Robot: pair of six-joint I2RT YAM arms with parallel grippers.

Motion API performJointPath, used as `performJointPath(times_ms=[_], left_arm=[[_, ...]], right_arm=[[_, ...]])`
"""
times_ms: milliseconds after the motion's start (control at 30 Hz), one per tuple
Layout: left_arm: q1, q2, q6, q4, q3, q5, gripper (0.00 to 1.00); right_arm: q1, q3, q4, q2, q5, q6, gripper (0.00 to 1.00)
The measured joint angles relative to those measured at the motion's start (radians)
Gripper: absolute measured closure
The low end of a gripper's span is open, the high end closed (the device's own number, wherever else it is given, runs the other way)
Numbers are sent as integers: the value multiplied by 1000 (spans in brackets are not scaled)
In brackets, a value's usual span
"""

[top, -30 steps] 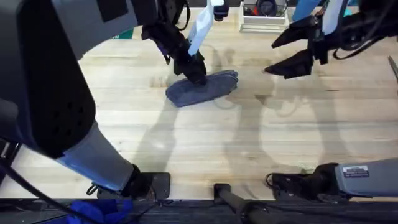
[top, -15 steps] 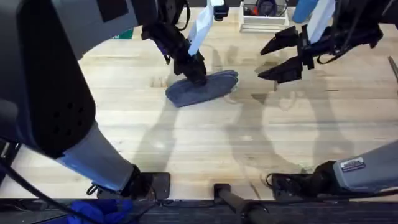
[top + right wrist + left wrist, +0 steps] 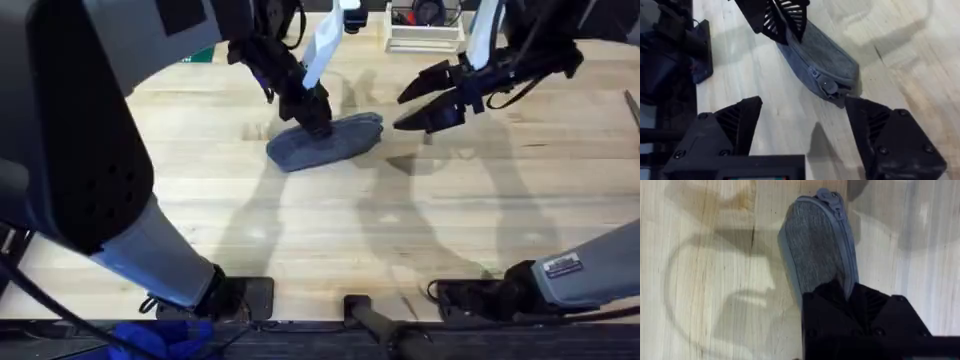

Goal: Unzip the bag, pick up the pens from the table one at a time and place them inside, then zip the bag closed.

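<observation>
Bag (image 3: 327, 141) lies on the counter (image 3: 300, 220), left of centre toward the far side, zipper along its top run to the end, small pull at the end nearest the right arm. Left fingers (image 3: 316, 119) clenched on the bag's middle, pressing down. Right fingers (image 3: 428, 97) spread wide, just beside the pull end, apart from the fabric.

Bag (image 3: 325, 142): blue-grey fabric, lighter blue zipper edge. Surface (image 3: 300, 230): pale wood planks, visible grain. Both grippers' jaws: black.
</observation>
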Motion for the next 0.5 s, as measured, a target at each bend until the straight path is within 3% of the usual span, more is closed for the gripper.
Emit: performJointPath(times_ms=[267, 500], left_arm=[[0, 0, 0, 0, 0, 0, 959], [0, 0, 0, 1, 0, -3, 959]], right_arm=[[6, 0, 22, 12, -1, 73, 6], [8, 0, 109, 108, 0, 277, 5]])
